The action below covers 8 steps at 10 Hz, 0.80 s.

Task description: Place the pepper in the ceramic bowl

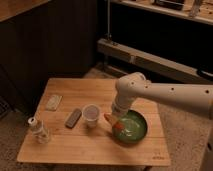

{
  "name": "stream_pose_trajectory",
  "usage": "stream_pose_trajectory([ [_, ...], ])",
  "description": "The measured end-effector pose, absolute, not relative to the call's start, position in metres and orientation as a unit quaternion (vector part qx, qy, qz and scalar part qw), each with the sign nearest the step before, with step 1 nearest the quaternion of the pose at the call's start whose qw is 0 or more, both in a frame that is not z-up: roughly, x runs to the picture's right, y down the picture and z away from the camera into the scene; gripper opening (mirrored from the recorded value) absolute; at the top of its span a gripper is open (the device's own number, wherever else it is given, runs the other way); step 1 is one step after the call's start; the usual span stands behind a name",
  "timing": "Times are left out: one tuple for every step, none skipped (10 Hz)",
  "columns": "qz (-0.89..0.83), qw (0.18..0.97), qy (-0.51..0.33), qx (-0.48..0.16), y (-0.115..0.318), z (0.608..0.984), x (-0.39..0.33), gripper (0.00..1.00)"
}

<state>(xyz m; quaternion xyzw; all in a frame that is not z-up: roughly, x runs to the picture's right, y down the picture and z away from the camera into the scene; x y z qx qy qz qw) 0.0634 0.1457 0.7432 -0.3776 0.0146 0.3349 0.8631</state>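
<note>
We saw the fingers (114,120) pinched around the pepper (116,125), gripper (115,123) hanging at the left rim of the ceramic bowl (131,128), near the bench (100,145) right edge. White cup (91,113) sat just left; dark bar (73,117), pale block (53,102), small bottle (39,131) lay toward the left edge.

gripper (115,121) at ceramic bowl's (136,134) left rim | pepper (119,127) apparently in jaws | white cup (91,114) beside

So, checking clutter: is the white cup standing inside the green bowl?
No, the white cup stands on the table left of the green bowl, beside the tool.
</note>
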Motion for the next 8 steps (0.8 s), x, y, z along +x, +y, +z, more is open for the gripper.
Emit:
stream_pose_trajectory([
  [0.34,0.861,0.015,-0.378,0.141,0.742,0.076,0.03],
  [0.342,0.859,0.017,-0.38,0.14,0.742,0.082,0.09],
  [0.343,0.859,0.015,-0.38,0.144,0.746,0.081,0.22],
  [0.346,0.858,0.014,-0.379,0.148,0.749,0.079,0.32],
  [0.348,0.858,0.015,-0.379,0.15,0.752,0.079,0.42],
  [0.347,0.858,0.014,-0.378,0.148,0.751,0.076,0.5],
  [0.347,0.858,0.013,-0.379,0.144,0.748,0.073,0.62],
  [0.347,0.857,0.014,-0.379,0.144,0.747,0.076,0.7],
])
